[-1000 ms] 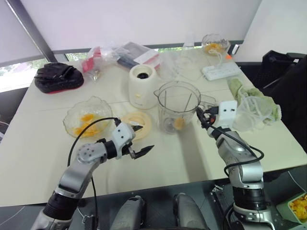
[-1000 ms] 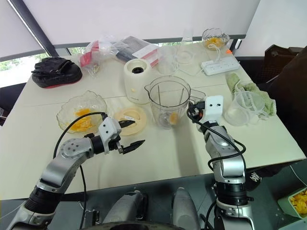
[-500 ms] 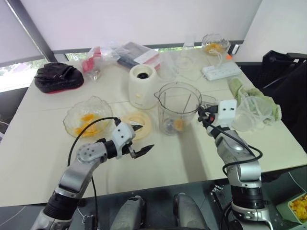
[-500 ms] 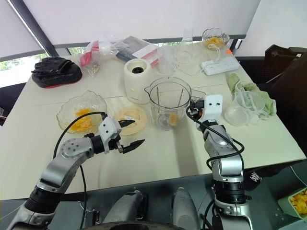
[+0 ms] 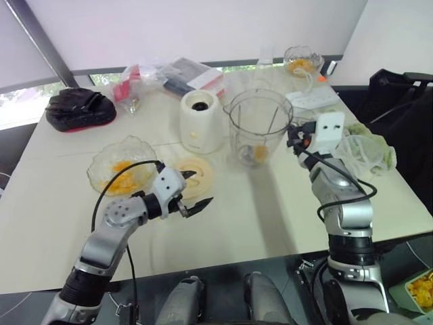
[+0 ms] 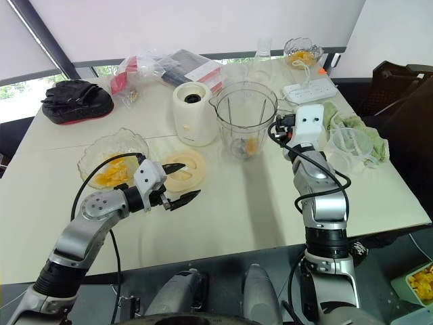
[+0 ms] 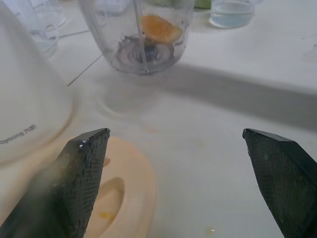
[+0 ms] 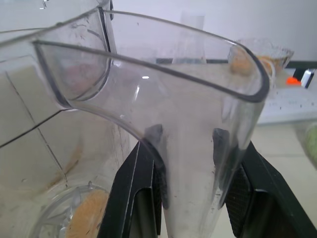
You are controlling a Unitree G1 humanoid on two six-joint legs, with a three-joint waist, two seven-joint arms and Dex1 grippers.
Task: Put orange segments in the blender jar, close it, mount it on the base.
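My right gripper (image 5: 293,135) is shut on the handle (image 8: 190,163) of the clear blender jar (image 5: 257,125) and holds it just above the table, right of the cream blender base (image 5: 201,122). One orange segment (image 5: 260,154) lies at the jar's bottom. The round cream lid (image 5: 197,175) lies flat on the table in front of the base. My left gripper (image 5: 198,189) hovers open at the lid's near edge, nothing between its fingers. A glass bowl (image 5: 120,175) of orange segments sits left of the lid.
A black pouch (image 5: 77,109) and plastic bags (image 5: 159,73) lie at the far left. A power strip (image 5: 312,98) and a small glass bowl (image 5: 302,60) stand at the far right. A green cloth with a clear cup (image 5: 362,145) lies right of my right arm.
My right gripper has lifted the jar by its handle and carried it up and away from me, level with the base. The left gripper has barely moved.
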